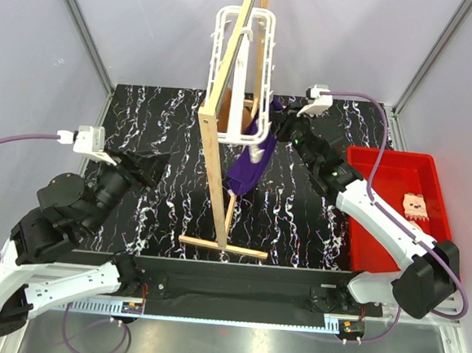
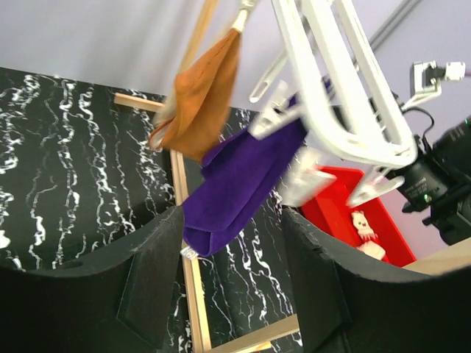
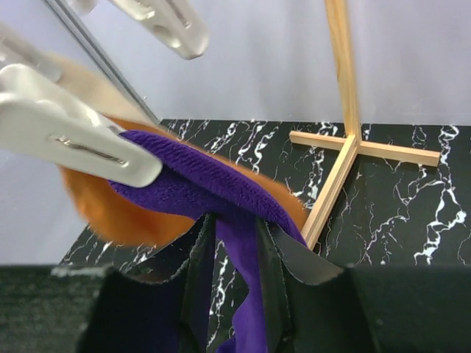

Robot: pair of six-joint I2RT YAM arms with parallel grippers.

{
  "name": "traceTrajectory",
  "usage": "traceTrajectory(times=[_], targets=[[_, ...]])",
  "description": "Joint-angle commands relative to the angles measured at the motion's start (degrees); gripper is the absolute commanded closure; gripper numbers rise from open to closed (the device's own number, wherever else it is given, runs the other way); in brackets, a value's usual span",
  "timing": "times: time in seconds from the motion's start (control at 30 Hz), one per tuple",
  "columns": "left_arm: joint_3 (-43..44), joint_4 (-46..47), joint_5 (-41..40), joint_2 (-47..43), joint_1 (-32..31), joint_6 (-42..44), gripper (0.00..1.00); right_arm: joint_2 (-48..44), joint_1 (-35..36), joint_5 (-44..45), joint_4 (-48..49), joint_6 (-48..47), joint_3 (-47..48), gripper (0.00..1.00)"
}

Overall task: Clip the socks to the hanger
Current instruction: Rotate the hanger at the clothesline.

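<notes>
Little of the task looks done. The one sock I can find lies loose in the red bin, well off to the right of both sets of fingers, behind the right gripper and back toward its base. Nothing grips it.

The left gripper hangs wide and empty, facing the hanging cloths from a distance. The right gripper stands narrow, and the purple cloth runs down between its fingers, apparently pinched. Just above those fingers a white clip bites the same cloth, with a brown cloth close behind it.

Farther up, the hanger hangs from the wooden stand. No sock shows on any of its clips. My judgement is that the sock has yet to be picked up, carried over and clipped.

The sock's pale, marked fabric stands out. Its long axis runs roughly front to back, but I cannot tell which way it points. The hanger's long axis runs away from the arms, beside the stand's upright panel, with its clips dangling below.
</notes>
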Motion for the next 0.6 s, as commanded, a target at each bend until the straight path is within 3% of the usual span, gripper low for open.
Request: traceTrajectory(times=[0.0,0.57], targets=[[0.02,3.76,3.34,2.08,-0.22,-0.49,0.39,0.57,-0.84,-4.61,-2.16,-1.39,4.33,0.64],[2.04,6.49,5.38,6.64,-0.22,0.82,0.37,-3.12,-0.84,-14.1,-6.64,1.25,2.49,0.58]])
